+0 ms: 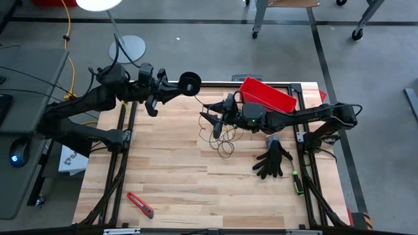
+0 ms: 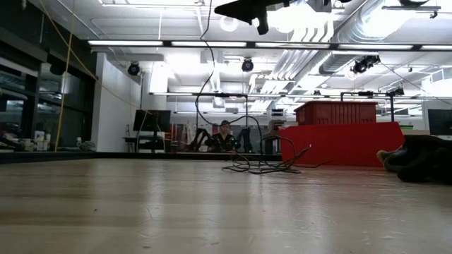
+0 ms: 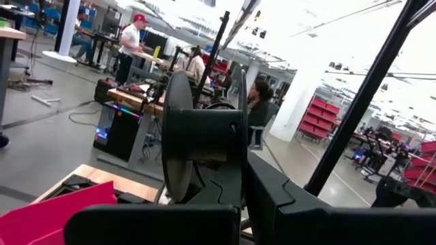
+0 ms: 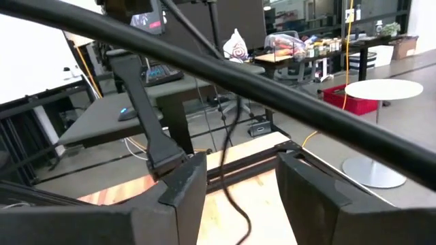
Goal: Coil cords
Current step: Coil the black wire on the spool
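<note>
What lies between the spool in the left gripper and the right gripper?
In the high view, only the thin cord spans from the spool to the right gripper, above bare table.

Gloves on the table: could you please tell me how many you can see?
1. A single black glove lies on the table near its right side, in front of the red bin. A second underneath it cannot be ruled out.
</note>
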Controlling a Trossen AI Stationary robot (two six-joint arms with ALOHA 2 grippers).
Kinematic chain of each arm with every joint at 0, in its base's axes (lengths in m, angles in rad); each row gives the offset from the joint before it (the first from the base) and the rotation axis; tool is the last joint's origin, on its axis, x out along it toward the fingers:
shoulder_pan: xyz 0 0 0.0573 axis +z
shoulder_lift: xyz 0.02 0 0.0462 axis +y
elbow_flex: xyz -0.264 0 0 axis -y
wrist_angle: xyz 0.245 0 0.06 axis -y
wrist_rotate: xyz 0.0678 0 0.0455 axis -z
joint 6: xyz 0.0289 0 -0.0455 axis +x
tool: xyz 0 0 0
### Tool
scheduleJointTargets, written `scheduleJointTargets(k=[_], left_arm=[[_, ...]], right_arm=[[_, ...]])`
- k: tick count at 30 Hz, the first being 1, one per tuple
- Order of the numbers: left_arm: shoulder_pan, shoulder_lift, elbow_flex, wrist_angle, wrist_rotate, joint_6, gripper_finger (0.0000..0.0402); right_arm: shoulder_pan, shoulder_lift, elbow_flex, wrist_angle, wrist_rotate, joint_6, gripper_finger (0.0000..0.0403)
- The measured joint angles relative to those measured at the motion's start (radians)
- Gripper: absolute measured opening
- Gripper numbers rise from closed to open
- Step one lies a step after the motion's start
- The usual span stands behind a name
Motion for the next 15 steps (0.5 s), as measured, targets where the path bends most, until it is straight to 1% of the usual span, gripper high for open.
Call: scheduleJointTargets(k=[3, 6, 8, 11, 12, 15], left_arm=[[0.0, 0.013, 0.0, -0.002, -0.002, 0.0, 0.0], [0.0, 0.022, 0.0, 0.002, -0.002, 0.0, 0.0], [0.0, 0.026, 0.0, 0.006, -0.002, 0.0, 0.0], [0.0, 0.025, 0.0, 0.009, -0.001, -0.008, 0.0], [0.0, 0.023, 0.0, 0.013, -0.001, -0.02, 0.0], [0.0, 0.014, 0.0, 0.051, 0.015, -0.094, 0.0]], right_arm=[[0.0, 0.0, 0.0, 0.0, 0.002, -0.001, 0.0138], [0.0, 0.0, 0.0, 0.0, 0.002, 0.001, 0.0104], [0.001, 0.0, 0.0, 0.0, 0.001, 0.0, 0.0074], [0.013, 0.0, 0.0, 0.0, -0.004, 0.011, 0.0018], [0.018, 0.0, 0.0, 0.006, -0.004, 0.019, 0.0009], [0.037, 0.0, 0.0, 0.054, -0.021, 0.014, 0.0004]])
